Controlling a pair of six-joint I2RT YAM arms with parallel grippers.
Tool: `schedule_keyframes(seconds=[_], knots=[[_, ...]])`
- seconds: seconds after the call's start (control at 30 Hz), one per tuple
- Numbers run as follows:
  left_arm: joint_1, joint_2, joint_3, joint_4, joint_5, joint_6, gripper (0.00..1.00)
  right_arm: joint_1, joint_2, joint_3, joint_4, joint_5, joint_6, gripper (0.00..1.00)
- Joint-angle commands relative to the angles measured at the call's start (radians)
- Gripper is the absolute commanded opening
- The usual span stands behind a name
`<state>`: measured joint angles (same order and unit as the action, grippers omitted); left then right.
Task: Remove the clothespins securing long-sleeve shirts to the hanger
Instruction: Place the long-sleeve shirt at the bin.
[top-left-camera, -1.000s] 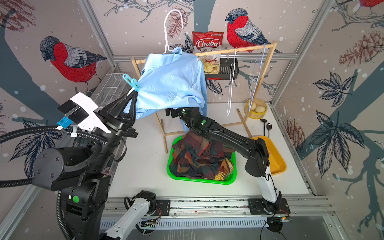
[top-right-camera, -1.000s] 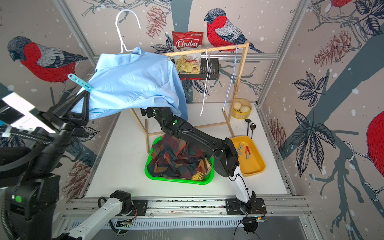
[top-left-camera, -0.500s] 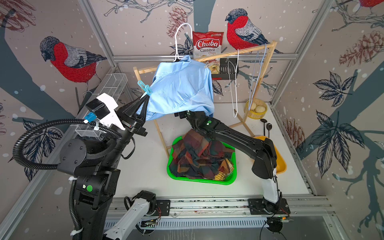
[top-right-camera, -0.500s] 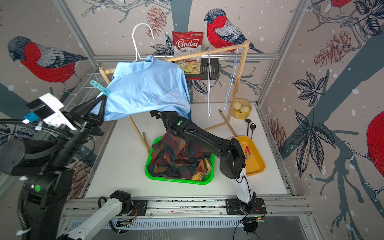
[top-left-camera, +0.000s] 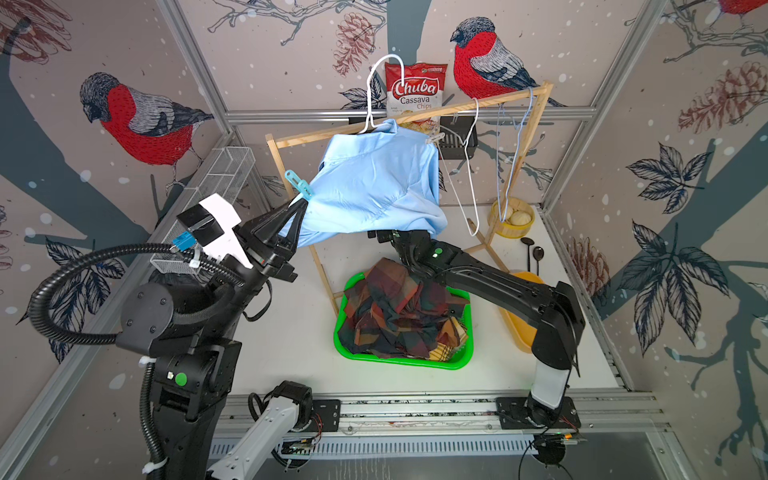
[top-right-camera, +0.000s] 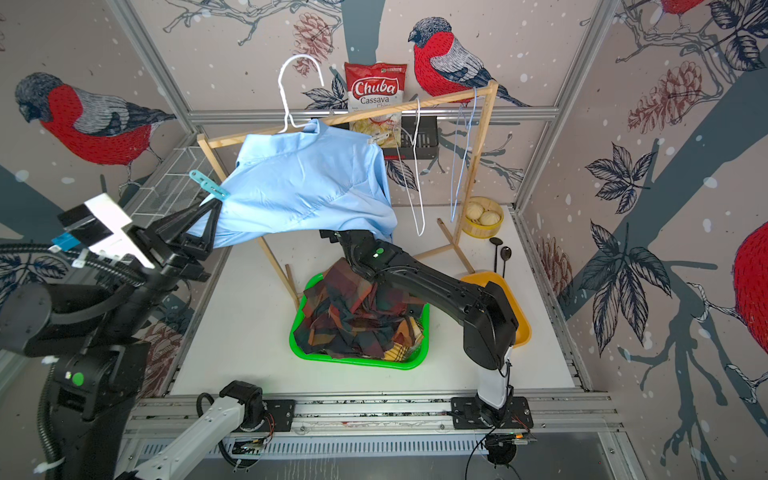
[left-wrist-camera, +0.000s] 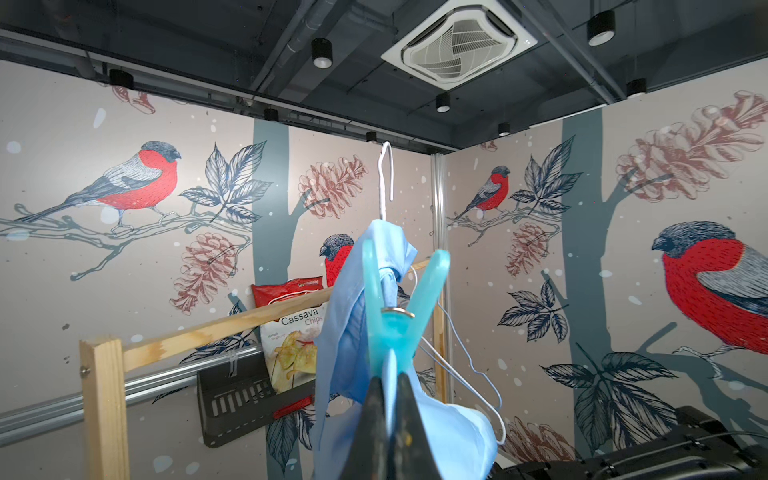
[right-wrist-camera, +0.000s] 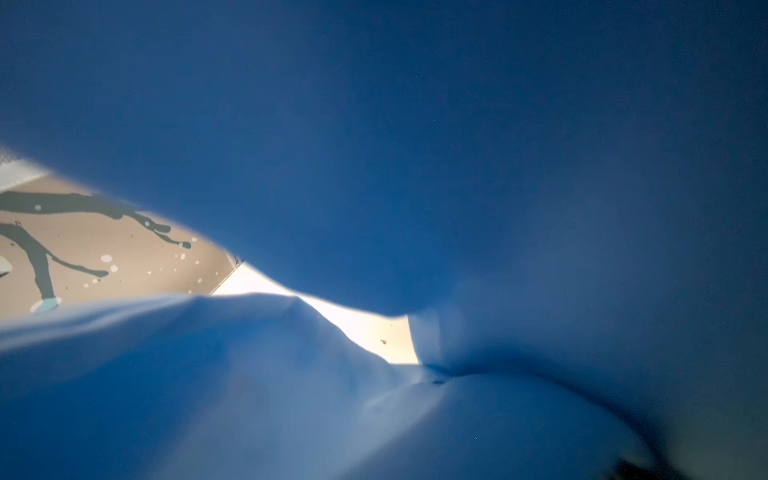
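Left gripper (top-left-camera: 300, 204) closed tight on the shirt's edge, right by the teal clothespin (top-left-camera: 297, 183).
The clothespin sits at the shoulder edge of the light blue shirt (top-left-camera: 378, 183) (on a white hanger (top-left-camera: 380, 89)); the right gripper is hidden under this shirt, so I cannot tell its fingers.

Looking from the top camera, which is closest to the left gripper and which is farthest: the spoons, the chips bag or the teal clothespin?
1. Teal clothespin, right at the left gripper's fingertips.
2. Chips bag, hanging at the back.
3. Spoons, low at the far right.

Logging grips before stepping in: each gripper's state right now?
Left gripper: closed on the light blue shirt.
Right gripper: hidden under the light blue shirt; cannot tell.
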<state>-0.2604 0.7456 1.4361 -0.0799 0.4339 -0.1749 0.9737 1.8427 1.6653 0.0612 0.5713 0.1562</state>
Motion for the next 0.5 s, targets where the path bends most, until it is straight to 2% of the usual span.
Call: schedule_keyframes(seconds=[0.0, 0.13, 0.27, 0.37, 0.47], knots=[[-0.002, -0.014, 0.013, 0.042, 0.058, -0.03, 0.0, 0.007, -0.055, -0.038, 0.06, 0.063, 0.009, 1.0], [-0.002, -0.035, 0.018, 0.023, 0.04, -0.034, 0.0, 0.034, -0.119, -0.084, 0.071, 0.098, -0.006, 1.0], [-0.002, -0.055, 0.054, -0.009, -0.024, -0.013, 0.0, 0.085, -0.17, -0.11, 0.119, 0.165, -0.078, 1.0], [-0.001, -0.068, 0.094, -0.031, -0.065, 0.013, 0.0, 0.126, -0.201, -0.091, 0.142, 0.2, -0.137, 1.0], [-0.003, -0.079, 0.136, -0.038, -0.061, 0.018, 0.0, 0.163, -0.213, -0.05, 0.166, 0.237, -0.203, 1.0]])
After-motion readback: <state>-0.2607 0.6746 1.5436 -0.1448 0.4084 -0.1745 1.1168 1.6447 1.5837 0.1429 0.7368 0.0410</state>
